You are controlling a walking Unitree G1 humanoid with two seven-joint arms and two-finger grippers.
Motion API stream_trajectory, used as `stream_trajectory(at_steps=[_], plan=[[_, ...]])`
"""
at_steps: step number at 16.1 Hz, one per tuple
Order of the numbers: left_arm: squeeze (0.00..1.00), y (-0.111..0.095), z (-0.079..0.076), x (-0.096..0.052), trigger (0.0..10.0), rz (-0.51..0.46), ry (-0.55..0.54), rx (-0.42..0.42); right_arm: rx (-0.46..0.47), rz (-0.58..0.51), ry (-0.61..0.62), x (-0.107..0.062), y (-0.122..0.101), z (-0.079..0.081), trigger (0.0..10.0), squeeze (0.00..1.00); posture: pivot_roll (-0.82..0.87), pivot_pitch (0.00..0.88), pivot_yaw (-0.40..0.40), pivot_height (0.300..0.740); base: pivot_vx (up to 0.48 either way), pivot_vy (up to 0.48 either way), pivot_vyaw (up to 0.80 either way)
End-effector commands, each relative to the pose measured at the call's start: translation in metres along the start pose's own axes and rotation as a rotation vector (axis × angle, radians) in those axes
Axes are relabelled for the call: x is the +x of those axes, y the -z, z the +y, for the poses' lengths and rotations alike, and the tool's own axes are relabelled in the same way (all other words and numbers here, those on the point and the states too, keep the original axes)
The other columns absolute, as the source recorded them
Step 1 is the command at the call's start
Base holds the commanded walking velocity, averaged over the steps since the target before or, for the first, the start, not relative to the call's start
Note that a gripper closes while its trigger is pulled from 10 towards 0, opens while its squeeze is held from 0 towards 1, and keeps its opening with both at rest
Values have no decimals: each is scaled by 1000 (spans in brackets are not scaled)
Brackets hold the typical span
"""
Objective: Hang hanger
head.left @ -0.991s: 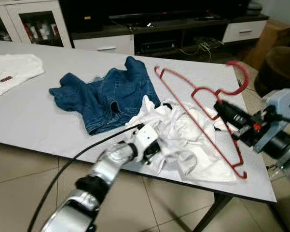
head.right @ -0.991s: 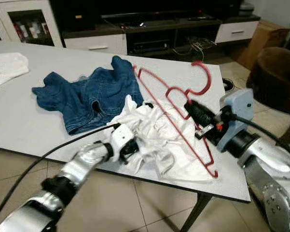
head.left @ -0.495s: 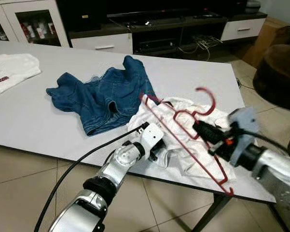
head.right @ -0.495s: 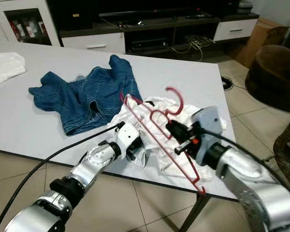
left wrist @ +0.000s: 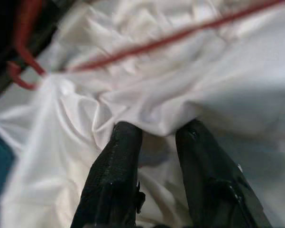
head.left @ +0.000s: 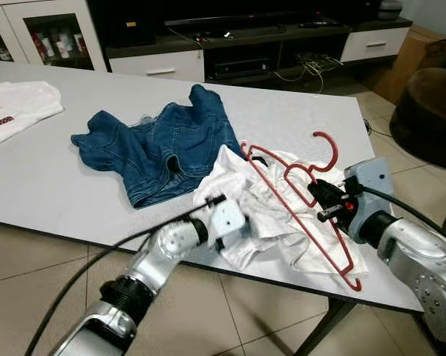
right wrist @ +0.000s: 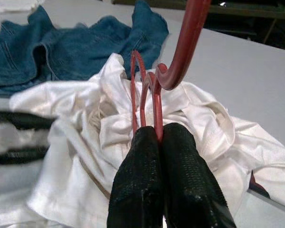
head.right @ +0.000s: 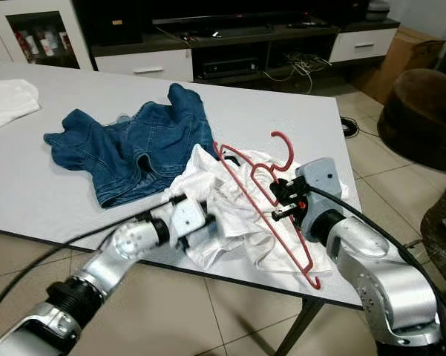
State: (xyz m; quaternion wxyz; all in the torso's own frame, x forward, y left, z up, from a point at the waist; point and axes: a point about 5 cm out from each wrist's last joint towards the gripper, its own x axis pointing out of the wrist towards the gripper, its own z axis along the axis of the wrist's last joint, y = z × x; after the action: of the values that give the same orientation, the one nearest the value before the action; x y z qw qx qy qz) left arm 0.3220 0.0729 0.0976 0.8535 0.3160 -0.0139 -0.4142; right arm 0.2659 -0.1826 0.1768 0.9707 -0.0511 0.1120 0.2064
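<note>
A red wire hanger (right wrist: 187, 38) lies slanted across a crumpled white garment (head.left: 263, 215) at the table's near right. My right gripper (head.left: 323, 202) is shut on the hanger just below its hook (head.left: 334, 153); its fingers (right wrist: 142, 180) are pressed together on the red wire. My left gripper (head.left: 237, 231) sits at the garment's front edge. Its fingers (left wrist: 121, 161) stand apart, and their tips are buried under a fold of the white cloth. Blue denim shorts (head.left: 163, 152) lie just left of the garment and touch it.
The grey table (head.left: 44, 185) has its front edge right under my left arm. A white shirt (head.left: 15, 107) lies at its far left. A TV cabinet (head.left: 230, 44) stands behind, with a brown chair (head.left: 427, 111) and a cardboard box (head.left: 423, 52) to the right.
My right gripper carried the hanger from the table's right side over the white garment, then lowered it slightly to the right. The left gripper stayed at the garment's front edge.
</note>
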Motion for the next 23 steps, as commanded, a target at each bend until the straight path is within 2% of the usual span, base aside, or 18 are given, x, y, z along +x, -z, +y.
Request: stream_trajectory(at_steps=[1,4,5,7,10,12,13,14,16,18,20,21,23], plan=[[0,-10,13,-1,10000,-34,-52,29,-34,34,40,2,2,-4,10000,0,-34,28,12,740,0,0,0],[0,-23,32,-6,10000,-119,-124,12,-66,52,93,3,5,-11,10000,0,-38,27,13,740,0,0,0],[0,-23,42,-11,10000,-137,-159,-29,-90,63,129,2,7,-17,10000,0,-38,26,13,740,0,0,0],[0,-14,53,-15,10000,-100,-222,-59,-97,55,159,2,5,-21,10000,0,-38,24,14,740,0,0,0],[0,-9,67,-22,10000,-99,-306,-111,-112,39,210,2,2,-28,10000,0,-35,24,14,740,0,0,0],[0,0,73,-25,10000,-65,-373,-155,-19,-77,147,2,-16,-20,10000,0,-36,24,16,740,0,0,0],[0,5,75,-26,10000,-44,-408,-202,32,-140,106,1,-26,-15,10000,0,-37,25,15,740,0,0,0],[0,13,75,-25,10000,-13,-431,-317,51,-184,70,0,-34,-11,10000,0,-38,25,16,740,0,0,0],[0,19,77,-25,10000,9,-467,-410,76,-222,48,-1,-39,-9,10000,0,-40,24,17,740,0,0,0],[0,32,83,-30,10000,103,-542,-391,97,-253,38,-3,-43,-8,10000,0,-42,24,19,740,0,0,0],[0,34,89,-34,10000,117,-580,-339,101,-253,35,-3,-43,-6,10000,0,-42,22,22,740,0,0,0],[1000,37,92,-37,10000,129,-601,-327,105,-251,30,-3,-42,-5,10000,0,-42,22,22,740,0,0,0],[1000,44,95,-42,10000,172,-651,-351,112,-246,18,-2,-41,-1,10000,0,-43,22,23,740,0,0,0]])
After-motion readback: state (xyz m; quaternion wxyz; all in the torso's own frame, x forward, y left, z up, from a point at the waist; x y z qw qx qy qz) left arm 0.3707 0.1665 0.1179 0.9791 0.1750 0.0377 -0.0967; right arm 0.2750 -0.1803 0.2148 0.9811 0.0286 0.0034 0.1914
